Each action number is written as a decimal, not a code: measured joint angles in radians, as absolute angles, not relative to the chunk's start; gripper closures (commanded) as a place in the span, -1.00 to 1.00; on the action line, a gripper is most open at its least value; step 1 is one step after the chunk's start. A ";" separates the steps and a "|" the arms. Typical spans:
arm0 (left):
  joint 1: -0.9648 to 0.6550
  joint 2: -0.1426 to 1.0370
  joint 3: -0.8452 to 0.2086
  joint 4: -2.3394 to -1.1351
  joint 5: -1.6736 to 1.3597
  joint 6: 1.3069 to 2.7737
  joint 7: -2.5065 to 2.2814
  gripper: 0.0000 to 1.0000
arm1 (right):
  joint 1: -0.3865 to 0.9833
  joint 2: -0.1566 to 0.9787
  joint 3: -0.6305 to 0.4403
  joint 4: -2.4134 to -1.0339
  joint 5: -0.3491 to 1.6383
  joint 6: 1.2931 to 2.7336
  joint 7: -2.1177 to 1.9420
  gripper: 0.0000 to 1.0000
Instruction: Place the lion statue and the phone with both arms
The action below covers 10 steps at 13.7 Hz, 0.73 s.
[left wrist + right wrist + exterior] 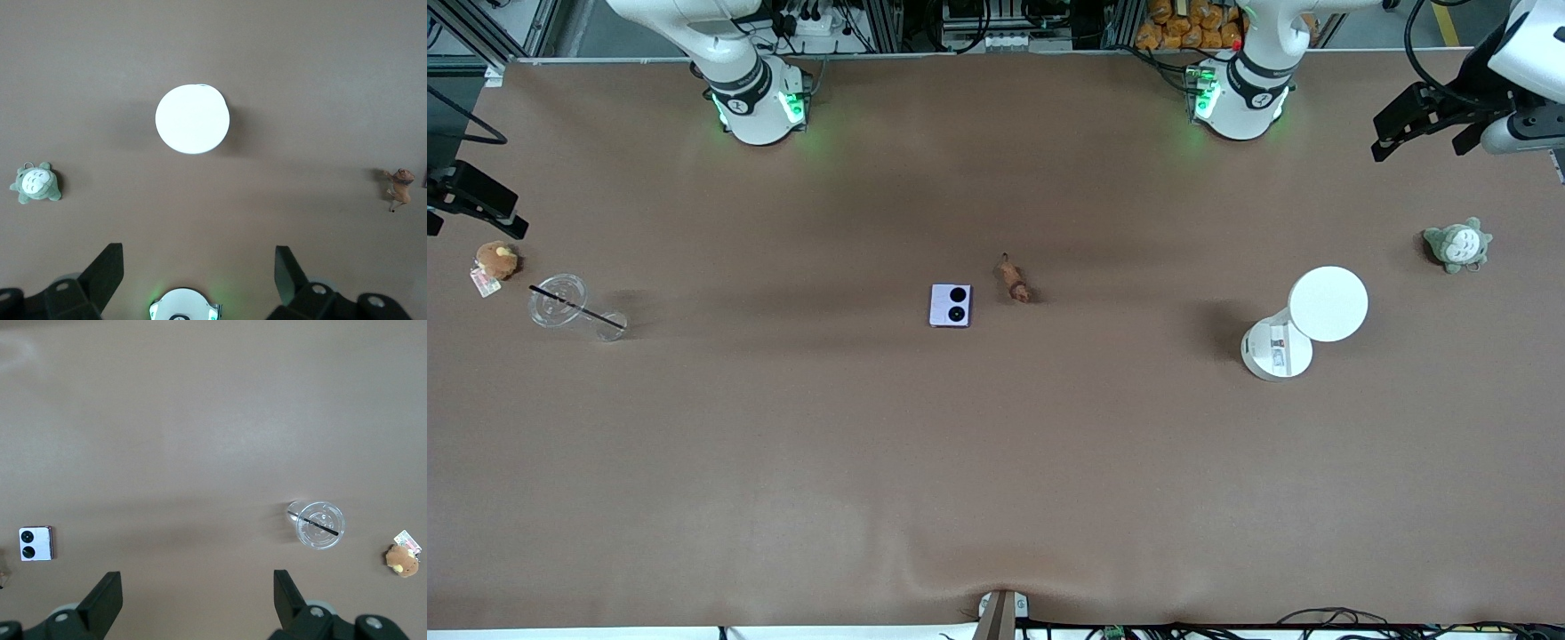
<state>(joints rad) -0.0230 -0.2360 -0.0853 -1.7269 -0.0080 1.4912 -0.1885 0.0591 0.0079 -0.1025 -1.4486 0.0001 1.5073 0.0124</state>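
Front view: the lion statue (1015, 279) lies beside the phone (950, 305). Both grippers, left gripper (199, 267) and right gripper (197, 587), hang wide open and empty. The tiny lion may slip when pinched.

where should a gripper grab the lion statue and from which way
Probably from straight above, fingers closing across the narrow middle of the lion statue. It lies long and thin on the table, beside the phone but apart from it, so there looks to be room either side.
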 measured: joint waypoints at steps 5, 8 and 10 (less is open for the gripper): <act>-0.023 -0.235 -0.086 -1.727 -0.008 1.491 -0.188 -1.00 | 0.041 0.011 -0.103 -1.449 0.001 1.503 0.003 -1.00; -0.023 -0.234 -0.086 -1.727 -0.008 1.491 -0.188 -1.00 | 0.019 0.011 -0.104 -1.449 0.002 1.503 -0.029 -1.00; -0.024 -0.231 -0.086 -1.725 -0.008 1.491 -0.188 -1.00 | 0.017 0.011 -0.103 -1.449 0.003 1.502 -0.032 -1.00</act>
